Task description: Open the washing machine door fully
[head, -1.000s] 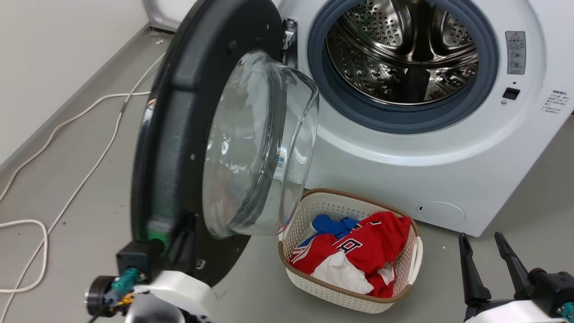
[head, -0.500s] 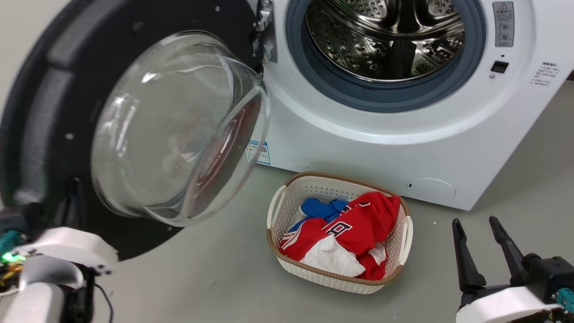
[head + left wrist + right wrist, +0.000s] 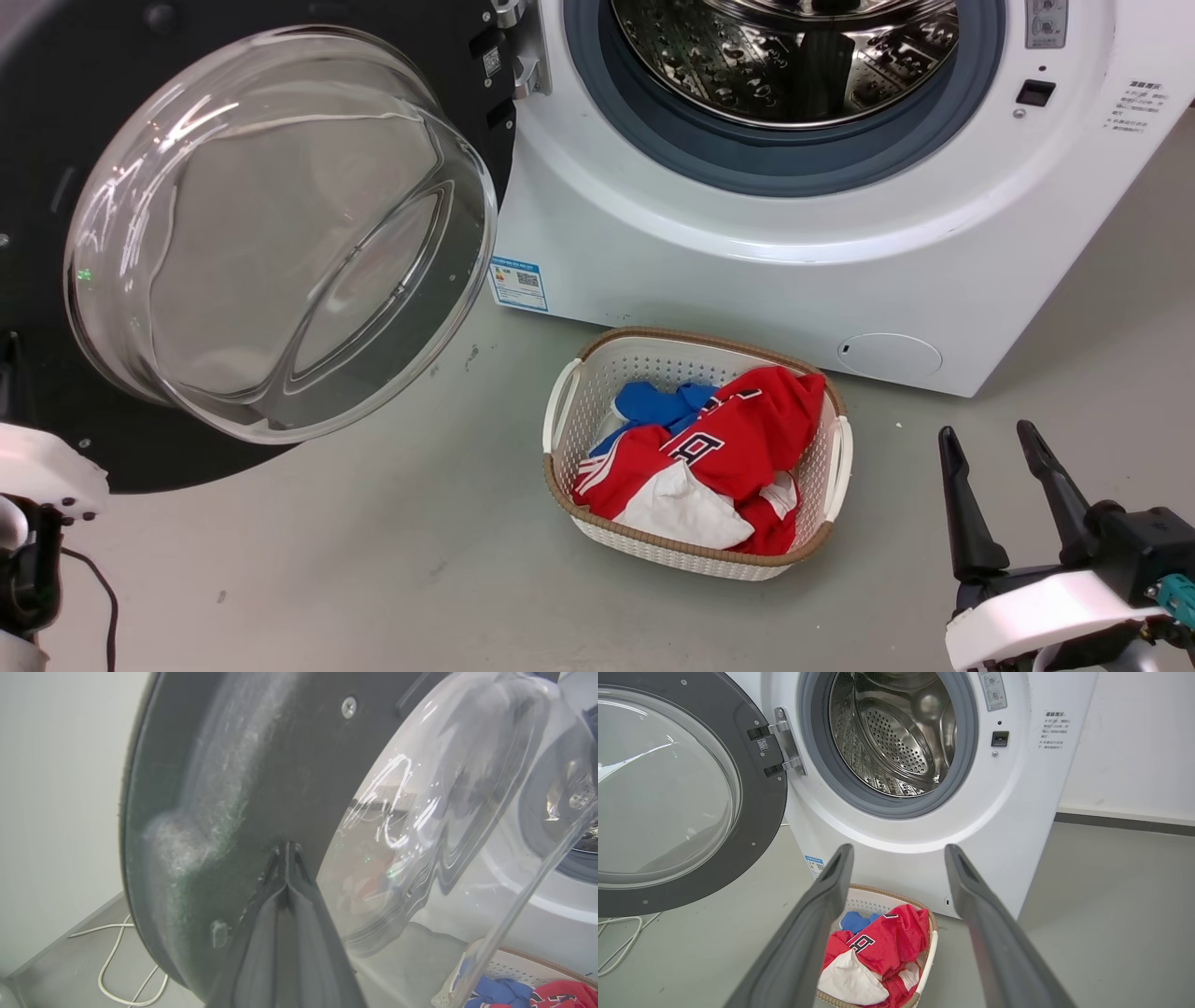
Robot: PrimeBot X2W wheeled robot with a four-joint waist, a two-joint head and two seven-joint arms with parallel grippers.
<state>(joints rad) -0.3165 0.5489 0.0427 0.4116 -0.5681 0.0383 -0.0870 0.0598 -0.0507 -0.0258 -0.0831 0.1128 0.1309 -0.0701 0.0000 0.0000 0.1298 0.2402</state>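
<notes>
Swinging further round on its hinge (image 3: 518,56) than a second ago, the washing machine door (image 3: 271,233) is now standing wide to the left of the white washing machine (image 3: 709,271). Its glass bowl is facing out toward the head camera instead of sitting edge-on across the machine's front. The head camera is shifting too, so the changed placing of the machine and the basket (image 3: 560,411) is the camera's doing, not theirs. The left arm's pale forearm (image 3: 37,476) is sliding from the lower middle-left out to the left edge of the head view, staying close under the door's lower rim.

The head view is cutting off the door's top and left rim, and the top of the steel drum (image 3: 784,56). In the left wrist view the left gripper (image 3: 286,851) is pointing at the door's dark inner face just beside the bowl, its fingers pressed together. The tips seem to be touching the plastic, though blur is making that hard to judge. Shapes seen through the bowl are warping beyond reading. A white cable (image 3: 112,970) is lying on the floor past the door's edge.

The right gripper (image 3: 985,431) is hovering at the lower right with its fingers spread, holding nothing, well apart from the door. The basket is sitting before the machine, carrying red, white and blue clothes (image 3: 747,439).
</notes>
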